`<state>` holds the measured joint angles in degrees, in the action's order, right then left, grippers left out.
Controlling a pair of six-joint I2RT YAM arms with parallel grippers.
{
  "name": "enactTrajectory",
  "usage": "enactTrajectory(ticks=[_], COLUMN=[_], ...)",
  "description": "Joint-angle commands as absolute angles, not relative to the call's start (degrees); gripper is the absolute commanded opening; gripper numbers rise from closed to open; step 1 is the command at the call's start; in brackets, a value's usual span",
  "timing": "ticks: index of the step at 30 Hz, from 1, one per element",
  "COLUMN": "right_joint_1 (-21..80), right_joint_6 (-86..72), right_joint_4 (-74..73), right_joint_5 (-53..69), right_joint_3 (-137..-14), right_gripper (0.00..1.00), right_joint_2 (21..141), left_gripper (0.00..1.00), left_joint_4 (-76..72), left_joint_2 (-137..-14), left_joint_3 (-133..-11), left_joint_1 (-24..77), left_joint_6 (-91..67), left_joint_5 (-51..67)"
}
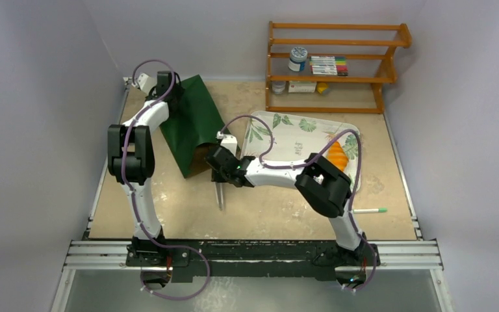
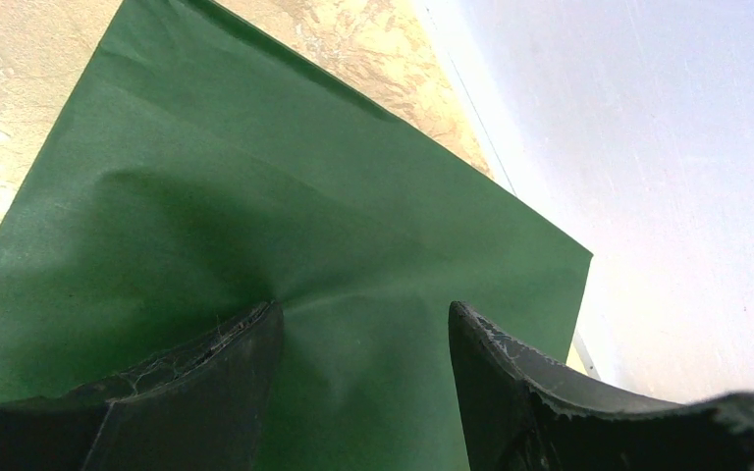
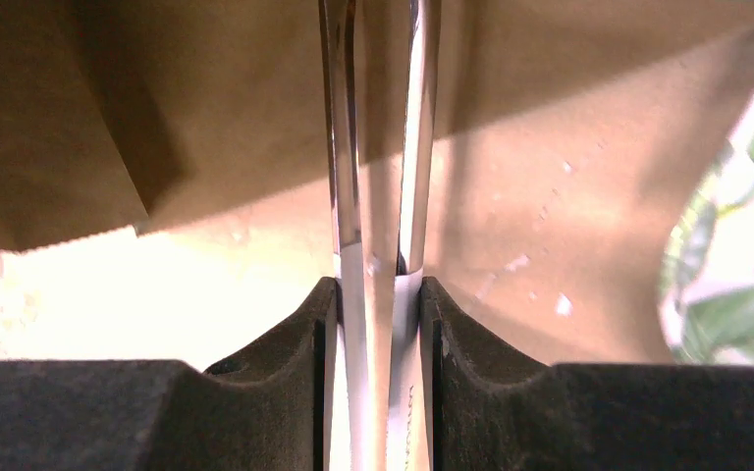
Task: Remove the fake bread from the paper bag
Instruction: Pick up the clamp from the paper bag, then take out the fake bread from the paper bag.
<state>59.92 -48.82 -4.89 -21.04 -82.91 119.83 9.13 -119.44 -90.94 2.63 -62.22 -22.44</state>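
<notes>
The dark green paper bag (image 1: 191,123) lies on its side at the back left, its brown mouth facing the right arm. My left gripper (image 1: 167,88) is open, its fingertips against the bag's green closed end (image 2: 255,196); it also shows in the left wrist view (image 2: 363,314). My right gripper (image 1: 219,162) is shut on metal tongs (image 3: 378,147), which reach into the bag's brown inside (image 3: 206,98); it also shows in the right wrist view (image 3: 378,285). One orange ridged bread piece (image 1: 336,156) lies on the leaf-patterned tray (image 1: 286,123). Any bread inside the bag is hidden.
A wooden shelf (image 1: 331,65) with a jar, markers and small boxes stands at the back right. A white pen with a green cap (image 1: 370,210) lies on the table near the right arm. The tongs' handle end (image 1: 221,195) sticks out toward the near edge.
</notes>
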Motion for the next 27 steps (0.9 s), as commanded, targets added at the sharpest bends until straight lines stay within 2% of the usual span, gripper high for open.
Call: enactTrajectory(ticks=[1, 12, 27], right_joint_1=[59.59, 61.03, 66.68], right_joint_6=[-48.56, -45.01, -43.49], right_joint_4=[-4.60, -2.47, -6.53], right_joint_5=[-19.59, -14.45, -10.94], right_joint_3=[-78.31, -69.68, -64.25], right_gripper=[0.18, 0.18, 0.18], right_joint_2=[113.04, 103.57, 93.59], left_gripper=[0.64, 0.64, 0.64], left_joint_4=[17.93, 18.13, 18.31], left_joint_2=[-122.23, -121.89, -123.48], left_joint_3=[-90.94, -91.32, -92.86], left_joint_1=[2.50, 2.53, 2.90], left_joint_6=[-63.19, -63.44, -64.72], left_joint_5=[-20.75, -20.74, -20.48])
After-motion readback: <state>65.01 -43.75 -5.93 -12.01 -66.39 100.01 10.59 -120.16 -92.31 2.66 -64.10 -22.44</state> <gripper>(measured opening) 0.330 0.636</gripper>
